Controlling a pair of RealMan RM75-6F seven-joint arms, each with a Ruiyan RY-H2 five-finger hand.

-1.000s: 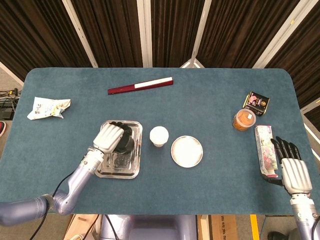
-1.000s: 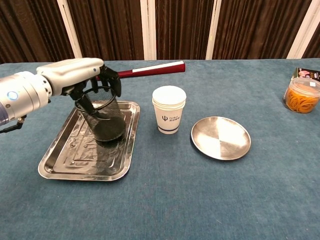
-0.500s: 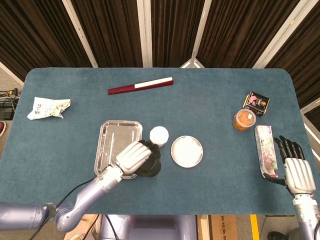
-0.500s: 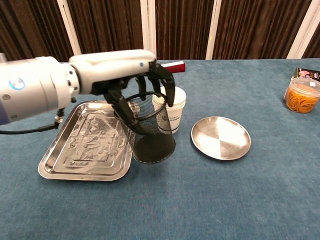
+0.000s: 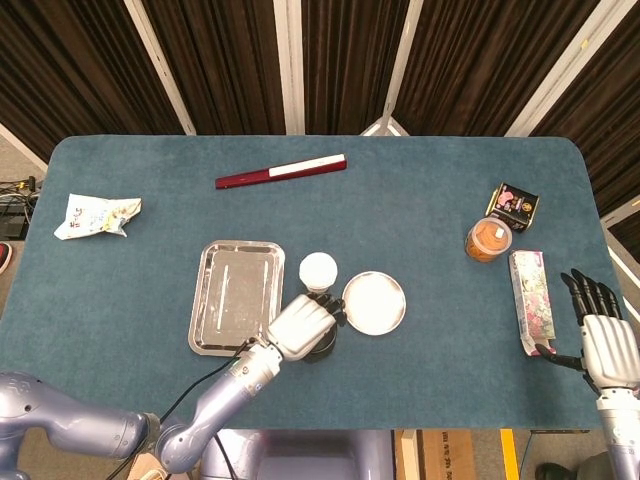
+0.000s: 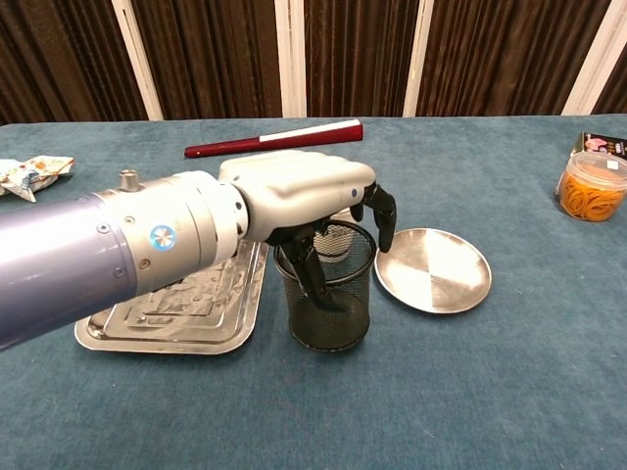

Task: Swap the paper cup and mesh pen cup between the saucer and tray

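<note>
The left hand [image 6: 309,196] has carried the mesh pen cup [image 6: 326,289] out of the tray [image 6: 127,328], first tilted above the tray's edge, and has now set it upright on the cloth. The cup sits under the hand between tray and saucer [image 6: 432,269], in front of the paper cup [image 5: 318,270].

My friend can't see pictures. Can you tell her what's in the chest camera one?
A big robot left hand is open over a black mesh pen cup, between a metal tray and a round saucer. A paper cup is mostly hidden behind the hand. Farther back on the blue table lies a red folded fan, and a jar of rubber bands stands far right.
</note>
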